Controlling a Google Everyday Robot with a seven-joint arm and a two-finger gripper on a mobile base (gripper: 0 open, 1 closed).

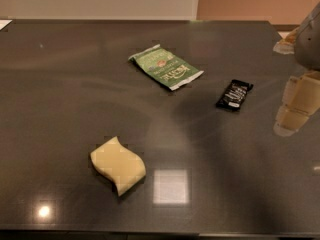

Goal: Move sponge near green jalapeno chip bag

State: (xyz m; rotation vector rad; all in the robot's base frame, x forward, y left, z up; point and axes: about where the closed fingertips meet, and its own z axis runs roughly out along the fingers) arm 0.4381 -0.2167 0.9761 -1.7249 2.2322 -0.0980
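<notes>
Pale yellow wavy foam sponge lying front-left, crinkled green jalapeno chip bag sitting well apart behind it, cream blocky gripper hanging at the right edge — spread open

Cream, blocky end effector at right edge, grey arm.

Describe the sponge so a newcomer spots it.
On the dark table, a green chip bag and a small black packet lie toward the far side, and the robot's tool hangs at the right edge. The sponge lies alone in the near left part. It is the only thick pale yellow block, with wavy edges, not a flat wrapper.
</notes>
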